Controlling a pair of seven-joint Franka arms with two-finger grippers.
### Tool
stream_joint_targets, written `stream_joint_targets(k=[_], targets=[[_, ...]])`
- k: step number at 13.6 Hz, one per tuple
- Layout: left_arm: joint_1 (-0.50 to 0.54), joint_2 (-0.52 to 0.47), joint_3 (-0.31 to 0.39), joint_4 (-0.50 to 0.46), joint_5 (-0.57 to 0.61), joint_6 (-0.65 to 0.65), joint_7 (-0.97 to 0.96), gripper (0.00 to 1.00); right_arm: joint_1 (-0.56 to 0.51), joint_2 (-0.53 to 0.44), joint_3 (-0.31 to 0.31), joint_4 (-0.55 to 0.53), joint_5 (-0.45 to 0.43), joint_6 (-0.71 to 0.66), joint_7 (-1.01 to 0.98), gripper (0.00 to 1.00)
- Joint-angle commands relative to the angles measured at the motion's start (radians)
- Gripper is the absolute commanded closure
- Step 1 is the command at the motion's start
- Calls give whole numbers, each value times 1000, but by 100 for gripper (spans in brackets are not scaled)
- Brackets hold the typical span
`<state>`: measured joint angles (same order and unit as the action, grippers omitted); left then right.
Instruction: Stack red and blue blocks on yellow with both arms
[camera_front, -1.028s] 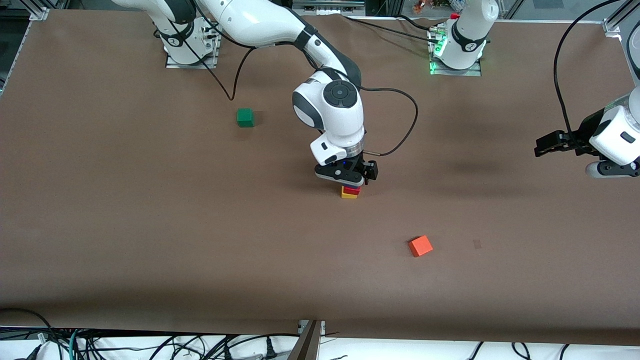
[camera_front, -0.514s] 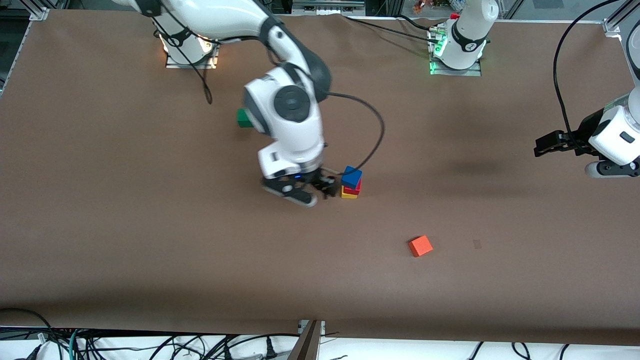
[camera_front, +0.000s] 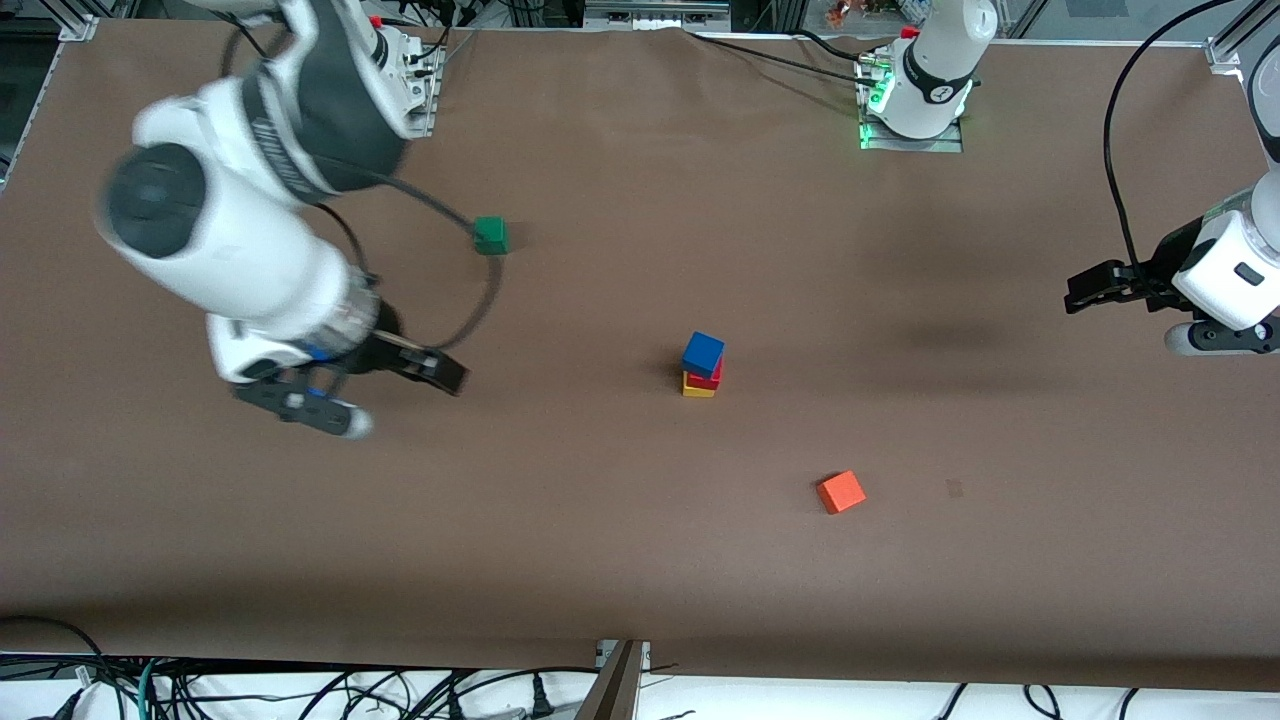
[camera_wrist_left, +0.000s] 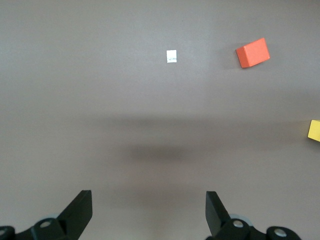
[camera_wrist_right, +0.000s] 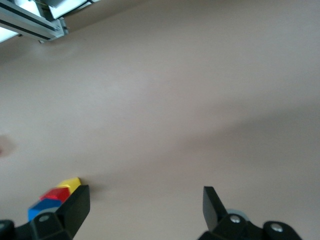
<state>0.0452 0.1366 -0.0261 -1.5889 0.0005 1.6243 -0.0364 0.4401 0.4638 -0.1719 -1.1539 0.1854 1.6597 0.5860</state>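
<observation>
Plain brown table (camera_front: 620, 560) across the whole front view, bare apart from a few cubes; silver frame rails at the top corners and a tangle of cables (camera_front: 300, 690) under the near edge. Small pale tag (camera_wrist_left: 171, 56) stuck on the tabletop, seen in the left wrist view.

Near the middle of the table, a three-cube tower — blue block (camera_front: 703, 353) on top, red block (camera_front: 708, 377) under it, yellow block (camera_front: 697, 388) at the bottom, resting on the table. Blue one turned a little askew on the red. Nothing touching the tower.

Orange cube (camera_front: 841, 492) alone, nearer the front camera than the tower and toward the left arm's end. Green cube (camera_front: 490, 235) farther from the camera than the tower, toward the right arm's end.

Right gripper (camera_front: 385, 380) up over bare table, well apart from the tower toward the right arm's end — fingers spread wide in the right wrist view, empty, with the tower showing just past one fingertip.

Left gripper (camera_front: 1095, 290) waited over bare table at the left arm's end, well apart from the tower; fingers (camera_wrist_left: 80, 210) spread wide too, nothing between them.
</observation>
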Motion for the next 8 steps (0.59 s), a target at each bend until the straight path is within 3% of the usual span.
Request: stream_joint_targets(k=[1, 4, 8], targets=[[-1, -12, 0, 0, -4, 0, 4, 0, -81, -346, 23, -459, -7, 93, -186, 0], [-7, -11, -5, -2, -5, 0, 1, 0, -182, -486, 63, -598, -119, 92, -322, 0], [-8, -12, -11, -2, -5, -4, -23, 0, -235, -494, 118, -587, -178, 84, -391, 0]])
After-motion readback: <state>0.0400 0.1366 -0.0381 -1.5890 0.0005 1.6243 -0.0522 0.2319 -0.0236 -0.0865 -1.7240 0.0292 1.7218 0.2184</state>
